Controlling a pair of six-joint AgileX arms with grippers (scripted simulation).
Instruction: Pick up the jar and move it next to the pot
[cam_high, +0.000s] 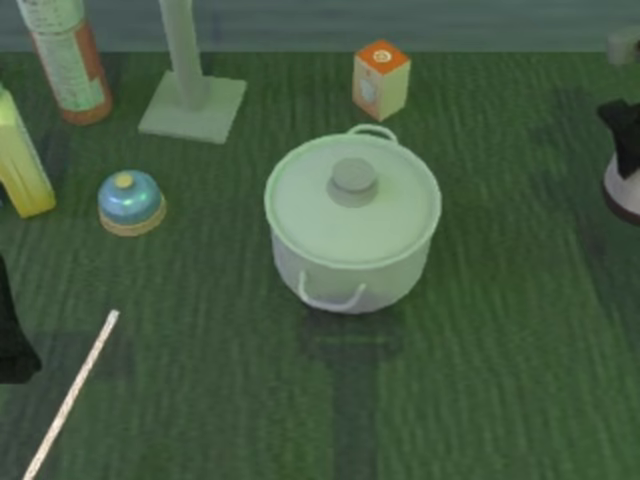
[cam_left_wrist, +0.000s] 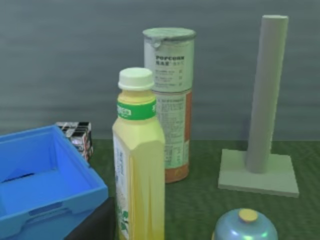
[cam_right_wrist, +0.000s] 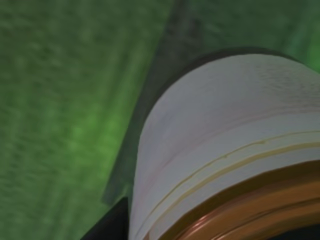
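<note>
The pot (cam_high: 352, 225), large, pale white-green and lidded, stands in the middle of the green table. The jar (cam_high: 626, 192) is at the table's far right edge, well apart from the pot. My right gripper (cam_high: 622, 135) sits over it as a black shape. In the right wrist view the jar (cam_right_wrist: 225, 150) fills the frame with its white label and orange-red band, and one dark finger (cam_right_wrist: 112, 224) presses against its side. My left arm (cam_high: 12, 340) stays parked at the left edge.
At the back left are an orange-and-white can (cam_high: 68, 60), a yellow bottle (cam_high: 22, 165), a blue bell (cam_high: 131, 201) and a post on a square base (cam_high: 192, 100). Behind the pot stands an orange-topped box (cam_high: 381, 79). A white stick (cam_high: 72, 395) lies front left. A blue bin (cam_left_wrist: 40, 185) is by the bottle.
</note>
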